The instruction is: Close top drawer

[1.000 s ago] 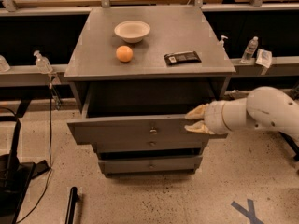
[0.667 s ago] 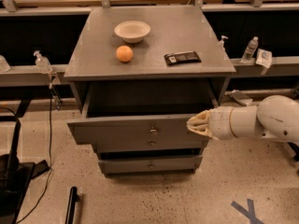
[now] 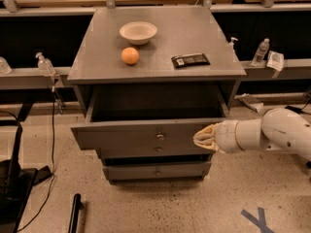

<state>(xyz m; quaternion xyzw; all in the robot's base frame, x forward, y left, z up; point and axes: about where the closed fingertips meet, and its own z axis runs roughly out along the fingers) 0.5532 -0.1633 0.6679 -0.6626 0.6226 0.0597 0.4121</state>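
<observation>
Jaws are seen drawn together, nothing held. The gripper (image 3: 198,139) is set tip-first against the front panel of the top drawer (image 3: 126,137), right of the knob (image 3: 160,136). Contact looks made, though a thin gap cannot be ruled out.

The top drawer is pulled well out of the cabinet, with its dark cavity exposed under the cabinet top (image 3: 160,13).

Change over the last second:
- The tips were spread a second ago and are now pinched into one point.
- The tip has been dropped from near the panel's upper edge to about mid-height.
- No shift is seen in the drawer front, so the same overhang is kept.

Judgement: the push has been lined up but not delivered, and the closing travel is all still to be done. A straight shove into the panel is called for. Since the contact point is off-centre, the drawer could be racked on its slides.

The bottom drawer is seen partly open beneath. The bowl (image 3: 138,32), orange (image 3: 130,56) and dark packet (image 3: 190,60) lie on the cabinet top, well apart from the gripper.
</observation>
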